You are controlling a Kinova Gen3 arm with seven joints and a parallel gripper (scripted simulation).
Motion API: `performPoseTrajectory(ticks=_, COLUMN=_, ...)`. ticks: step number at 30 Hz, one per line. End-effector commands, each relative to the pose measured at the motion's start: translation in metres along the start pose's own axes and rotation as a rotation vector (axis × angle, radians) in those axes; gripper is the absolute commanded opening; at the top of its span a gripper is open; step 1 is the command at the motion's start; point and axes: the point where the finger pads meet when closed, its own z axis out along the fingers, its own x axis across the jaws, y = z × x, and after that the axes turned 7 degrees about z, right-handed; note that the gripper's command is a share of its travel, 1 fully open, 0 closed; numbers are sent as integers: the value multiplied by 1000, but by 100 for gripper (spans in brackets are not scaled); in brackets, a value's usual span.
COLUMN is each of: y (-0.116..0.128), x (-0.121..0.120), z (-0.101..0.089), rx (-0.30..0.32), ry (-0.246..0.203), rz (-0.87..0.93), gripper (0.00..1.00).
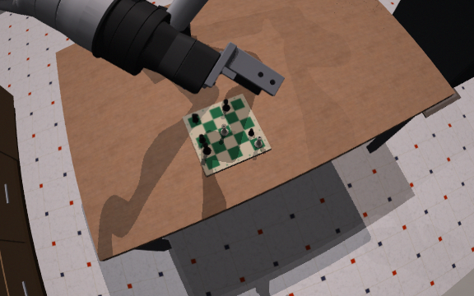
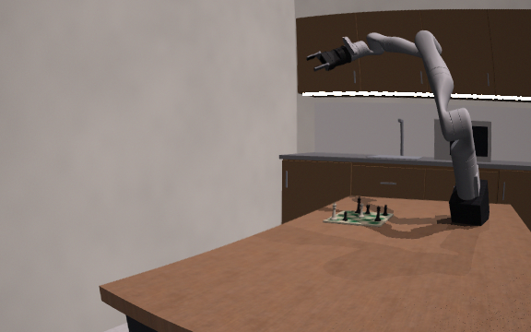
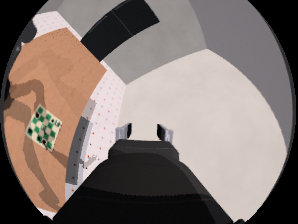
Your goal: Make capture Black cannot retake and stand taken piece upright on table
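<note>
Fingers (image 2: pixel 319 62) spread wide and grasping nothing, raised high above the counter (image 2: pixel 286 277) in the exterior view, aimed toward the blank wall (image 2: pixel 138 115) and well apart from the chessboard (image 2: pixel 357 218). Seen only from outside: whole arm (image 2: pixel 442 92) arching up from its black base (image 2: pixel 479 217) at the far counter edge, cabinets (image 2: pixel 406 51) and a faucet (image 2: pixel 401 136) behind. Seen only from above: green and cream squares of the board (image 1: pixel 226 132), black pieces along its left side (image 1: pixel 194 119) (image 1: pixel 202 139) (image 1: pixel 206 150), another black piece near the far edge (image 1: pixel 225 106), a small black one toward the right (image 1: pixel 251 132), a pale piece near the middle (image 1: pixel 223 131) and a second pale piece near the right corner (image 1: pixel 258 142). Wrist link (image 1: pixel 148 39) large and close to the top camera, covering the upper left; a grey finger visible beyond it there. From the wrist: two finger tips apart against the pale wall, board tiny at the far left (image 3: pixel 44 128), pieces too small to tell. Edge letters and digits unreadable in every view, so squares not nameable; piece types hard to make out. All pieces apparently standing on the board, none lying on the counter.
</note>
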Motion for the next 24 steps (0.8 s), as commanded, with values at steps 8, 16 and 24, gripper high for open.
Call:
performPoseTrajectory(ticks=8, y=130, x=-96, z=19, rx=-8, ry=-117, rz=185, gripper=100)
performPoseTrajectory(ticks=16, y=191, x=-169, z=27, rx=-28, ry=-214, rz=285, gripper=100)
performPoseTrajectory(ticks=24, y=253, x=-275, z=32, rx=-52, ry=-369, rz=410, gripper=100)
